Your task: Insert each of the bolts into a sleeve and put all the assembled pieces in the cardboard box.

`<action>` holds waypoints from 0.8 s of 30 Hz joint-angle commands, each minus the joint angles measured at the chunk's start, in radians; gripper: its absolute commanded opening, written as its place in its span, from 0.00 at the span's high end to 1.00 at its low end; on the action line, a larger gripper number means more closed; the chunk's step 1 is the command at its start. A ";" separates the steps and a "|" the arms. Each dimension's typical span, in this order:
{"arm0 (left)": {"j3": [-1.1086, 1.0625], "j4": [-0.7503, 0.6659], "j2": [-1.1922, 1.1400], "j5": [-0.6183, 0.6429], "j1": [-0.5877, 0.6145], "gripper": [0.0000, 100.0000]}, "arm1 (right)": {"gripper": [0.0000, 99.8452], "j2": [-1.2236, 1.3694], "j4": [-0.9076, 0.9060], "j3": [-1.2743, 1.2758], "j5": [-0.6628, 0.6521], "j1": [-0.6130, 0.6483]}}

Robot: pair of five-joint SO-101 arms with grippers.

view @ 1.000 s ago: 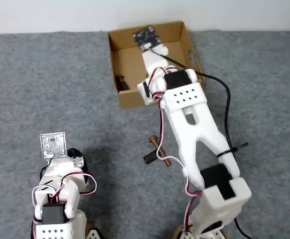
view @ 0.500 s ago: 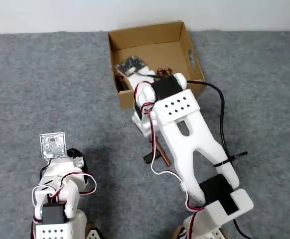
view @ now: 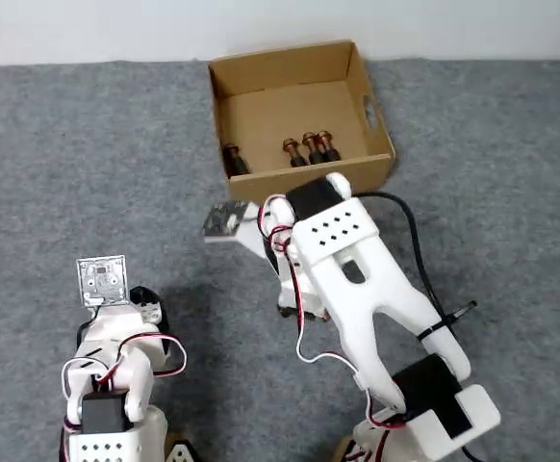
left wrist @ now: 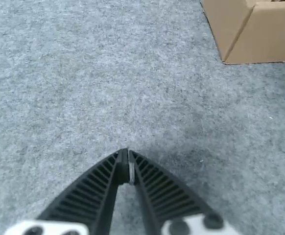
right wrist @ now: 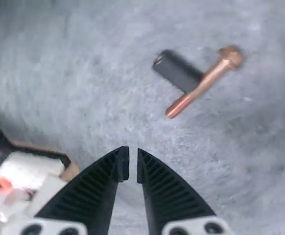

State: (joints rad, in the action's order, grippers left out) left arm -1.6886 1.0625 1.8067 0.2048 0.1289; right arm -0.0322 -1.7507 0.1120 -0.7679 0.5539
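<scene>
The cardboard box (view: 376,115) stands at the table's far side and holds several copper bolts in dark sleeves (view: 310,147), with one more (view: 232,159) by its left wall. A loose copper bolt (right wrist: 204,83) lies on the grey carpet, touching a black sleeve (right wrist: 177,71) that lies crosswise to it. My right gripper (right wrist: 132,165) hovers a little short of them, all but shut, with only a thin slit and nothing between the fingers. In the high view the right arm (view: 347,260) covers most of that pair. My left gripper (left wrist: 124,167) is shut and empty over bare carpet at the near left.
A corner of the box (left wrist: 250,29) shows in the left wrist view, far from the left gripper. The left arm (view: 116,366) sits folded at the near left. Grey carpet (view: 88,164) covers the table, with free room left of the box.
The right arm has pulled back out of the box toward the near side, uncovering the pieces inside, and now hangs over the loose bolt and sleeve. The left arm has not moved.
</scene>
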 commanded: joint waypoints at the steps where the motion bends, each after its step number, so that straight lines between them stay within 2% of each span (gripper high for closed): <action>1: 0.005 -0.028 0.008 -0.009 0.003 1.00 | 0.85 0.013 -0.038 -0.003 -0.054 0.002; 4: 0.005 -0.028 0.008 -0.009 0.005 1.00 | 0.76 0.065 -0.018 -0.005 -0.057 0.016; 9: 0.005 -0.031 0.008 -0.009 0.005 1.00 | 0.77 0.145 0.068 -0.005 -0.126 0.054; 19: 0.005 -0.032 0.008 -0.009 0.005 1.00 | 0.79 0.311 0.306 -0.005 -0.215 0.053; 24: 0.005 -0.032 0.008 -0.011 0.005 1.00 | 0.83 0.420 0.349 -0.005 -0.227 0.051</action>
State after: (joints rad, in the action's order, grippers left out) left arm -1.6886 1.0625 1.8067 0.2048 0.1289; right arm 0.3606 -1.4177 0.1120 -0.9843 0.6030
